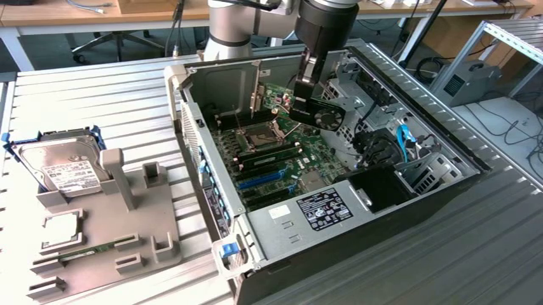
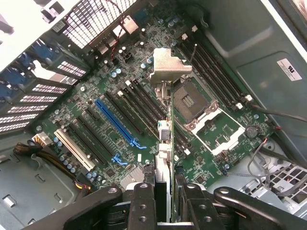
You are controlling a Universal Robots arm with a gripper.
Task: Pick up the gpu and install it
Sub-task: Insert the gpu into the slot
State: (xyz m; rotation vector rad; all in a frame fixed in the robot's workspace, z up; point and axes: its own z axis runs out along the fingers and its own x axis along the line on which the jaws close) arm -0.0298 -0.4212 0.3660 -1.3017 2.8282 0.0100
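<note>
The hand (image 2: pixel 165 201) pinches the gpu (image 1: pixel 322 114) edge-up inside the open computer case (image 1: pixel 222 82), above the motherboard (image 2: pixel 225 127) and not yet seated. The install step seems in hand; seating it would call for lining the card's lower edge over a slot

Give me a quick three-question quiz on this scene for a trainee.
1. True or false: the claw is shut on the gpu.
2. What lies under the gpu? A) motherboard B) keyboard C) empty table
3. Fill in: the hard drive sits to the exterior view's ____ of the case.
Key: 1 true; 2 A; 3 left.
</note>
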